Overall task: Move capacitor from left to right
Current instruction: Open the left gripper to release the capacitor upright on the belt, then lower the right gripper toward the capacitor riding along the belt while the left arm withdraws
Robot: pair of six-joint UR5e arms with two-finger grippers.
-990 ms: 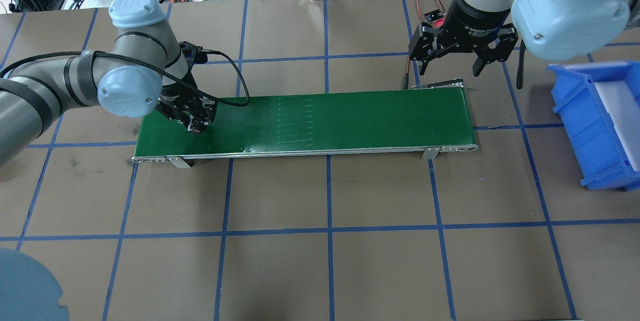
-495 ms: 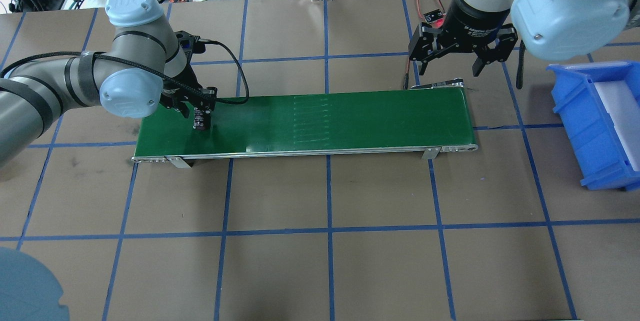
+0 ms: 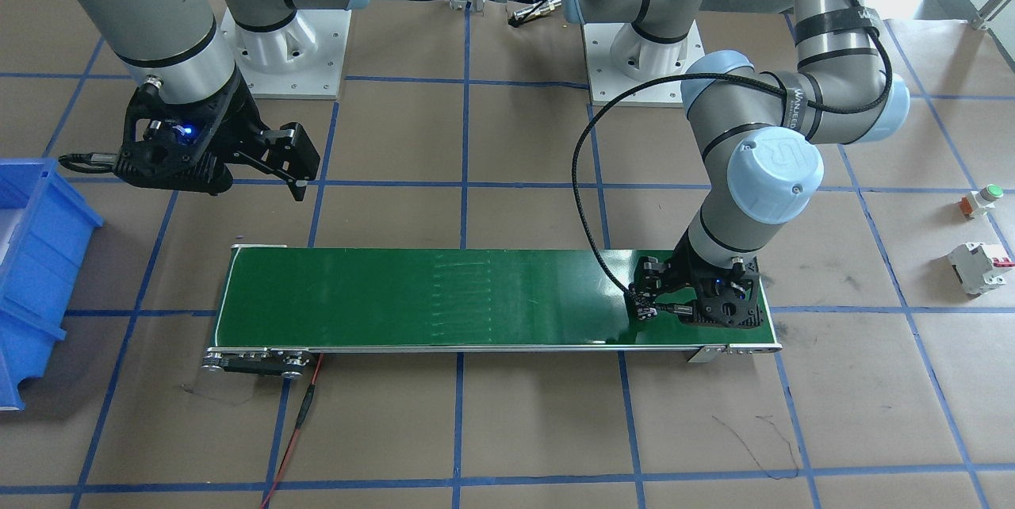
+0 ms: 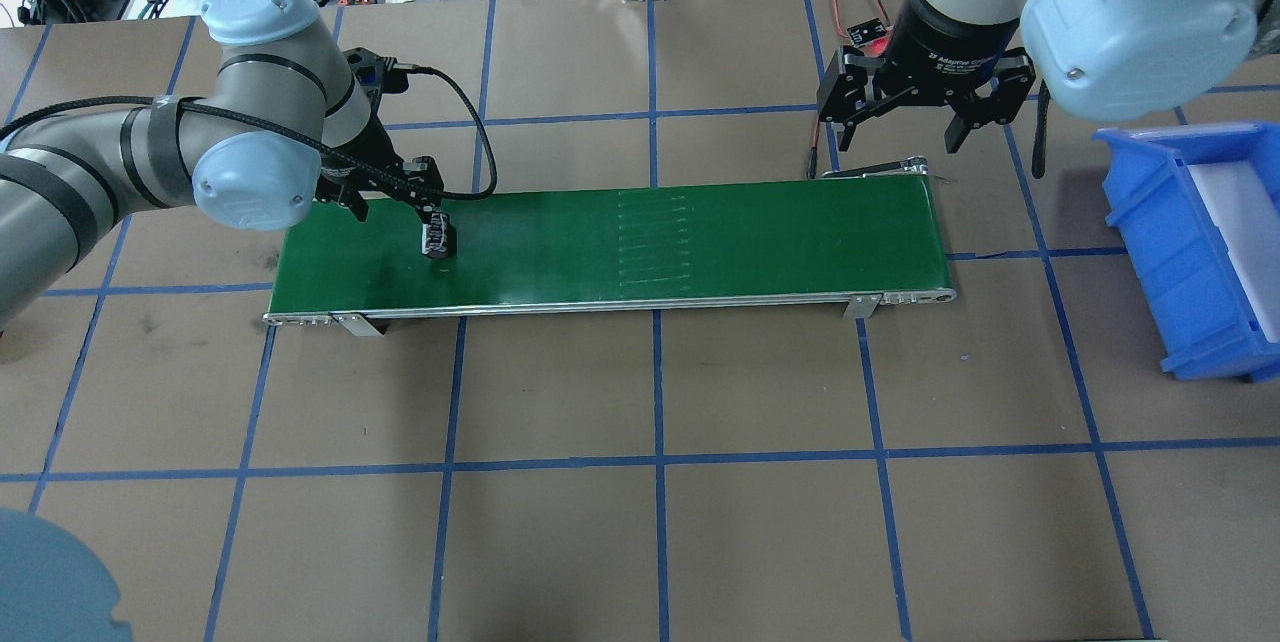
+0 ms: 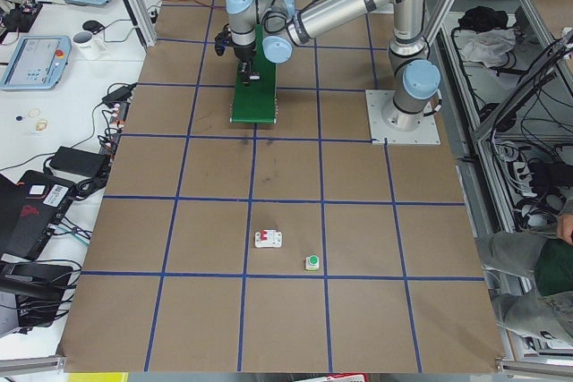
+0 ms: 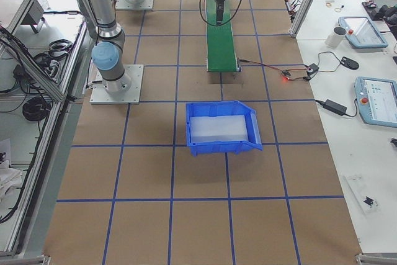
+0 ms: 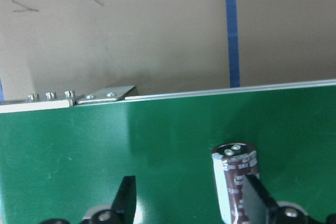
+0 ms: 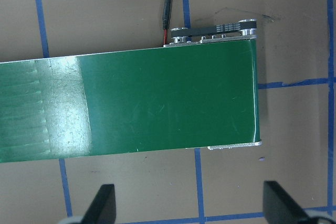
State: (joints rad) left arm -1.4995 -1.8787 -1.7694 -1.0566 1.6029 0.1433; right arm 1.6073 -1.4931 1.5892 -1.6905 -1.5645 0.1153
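Two grippers, one part, one conveyor. The left gripper (image 7: pixel 191 199) is released: its flat black fingers (image 7: pixel 127 199) stand well apart over the belt and clamp nothing. The capacitor (image 7: pixel 234 181) is a stubby dark cylinder with pale printed markings down its sleeve and a dull metal top carrying two small studs. It lies on its side on the conveyor belt (image 4: pixel 700 242), near the belt's end on the robot's left. In the left wrist view it is just beside the inner face of the finger on that view's right, and we cannot tell whether they touch. We find the belt smooth, glossy green and long, edged in thin bright metal rail, with a patch of faint parallel scuff lines near its middle. The right gripper (image 4: pixel 900 134) is likewise spread wide and empty, and hangs above the table by the belt's other end. A blue plastic bin (image 4: pixel 1180 252) with slanted walls and a pale lining sits well beyond that end. On the table (image 3: pixel 507 430), matte brown paper gridded with blue tape, we list a white box-shaped breaker (image 3: pixel 979 267) with a red lever and a green-capped push button (image 3: pixel 983 200), both well apart from the belt.
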